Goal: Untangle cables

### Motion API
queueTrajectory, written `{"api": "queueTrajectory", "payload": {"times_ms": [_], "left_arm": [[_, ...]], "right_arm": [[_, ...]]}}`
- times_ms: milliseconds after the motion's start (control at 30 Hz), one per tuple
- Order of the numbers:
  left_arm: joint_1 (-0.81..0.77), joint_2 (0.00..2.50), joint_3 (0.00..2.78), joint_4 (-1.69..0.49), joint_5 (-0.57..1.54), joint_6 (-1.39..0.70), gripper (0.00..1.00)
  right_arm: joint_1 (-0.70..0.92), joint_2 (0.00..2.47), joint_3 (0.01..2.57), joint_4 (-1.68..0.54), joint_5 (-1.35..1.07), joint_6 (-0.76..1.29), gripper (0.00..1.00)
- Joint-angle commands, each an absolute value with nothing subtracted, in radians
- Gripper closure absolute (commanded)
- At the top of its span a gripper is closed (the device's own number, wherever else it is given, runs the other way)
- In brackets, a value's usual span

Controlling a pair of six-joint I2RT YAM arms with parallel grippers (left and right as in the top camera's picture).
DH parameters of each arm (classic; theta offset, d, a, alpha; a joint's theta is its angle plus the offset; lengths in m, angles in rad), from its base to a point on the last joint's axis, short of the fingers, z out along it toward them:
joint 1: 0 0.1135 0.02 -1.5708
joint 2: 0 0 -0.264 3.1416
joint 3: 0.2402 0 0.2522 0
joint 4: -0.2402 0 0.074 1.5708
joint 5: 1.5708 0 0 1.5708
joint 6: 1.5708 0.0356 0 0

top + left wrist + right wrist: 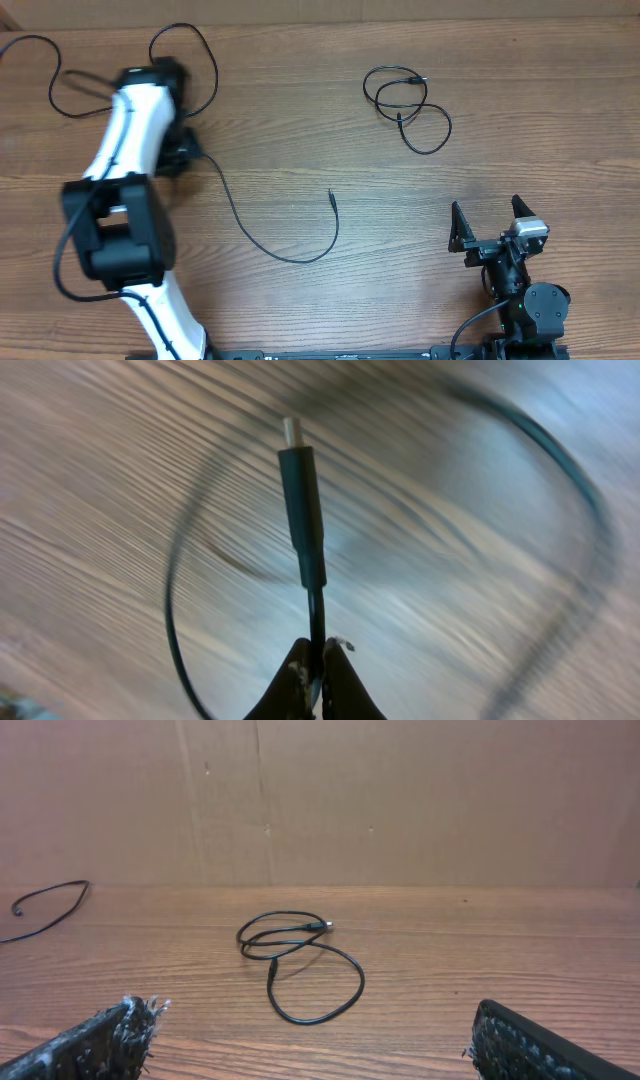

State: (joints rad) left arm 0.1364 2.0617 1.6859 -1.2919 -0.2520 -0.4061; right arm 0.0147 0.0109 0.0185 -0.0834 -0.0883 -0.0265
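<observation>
In the left wrist view my left gripper is shut on a thin black cable just below its plug. The plug points away from me, and blurred loops of cable curve around it. From overhead the left gripper sits mostly hidden under the white arm at the far left. A long cable trails out from there to a free plug end. More cable loops lie around the wrist. A separate coiled cable lies ahead of my right gripper, which is open and holds nothing.
A cardboard wall stands along the table's far edge. Another cable end curls at the far left of the right wrist view. A thick black robot lead loops beside the left arm's elbow.
</observation>
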Motion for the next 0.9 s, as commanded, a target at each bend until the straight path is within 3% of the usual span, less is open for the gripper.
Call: {"api": "queueTrajectory", "payload": {"times_ms": [0, 167, 500, 600, 767, 867], "left_arm": [[0.25, 2.059, 1.711, -1.235, -0.289, -0.316, 0.96], [0.381, 2.059, 1.711, -1.116, -0.3, -0.185, 0.96], [0.562, 2.059, 1.823, -1.027, -0.259, -0.217, 0.96], [0.589, 2.059, 1.883, -1.061, -0.097, -0.216, 0.95], [0.595, 2.059, 1.994, -1.176, 0.356, -0.187, 0.73], [0.573, 2.059, 2.005, -1.257, 0.566, -0.105, 0.69]], "right_arm": [[0.013, 0.003, 0.009, -0.079, -0.079, -0.031, 0.0], [0.013, 0.003, 0.009, -0.079, -0.079, -0.031, 0.0], [0.013, 0.003, 0.009, -0.079, -0.079, -0.031, 0.0], [0.013, 0.003, 0.009, -0.079, -0.079, -0.031, 0.0], [0.013, 0.003, 0.009, -0.079, -0.079, -0.031, 0.0], [0.013, 0.003, 0.009, -0.079, -0.079, -0.031, 0.0]]}}
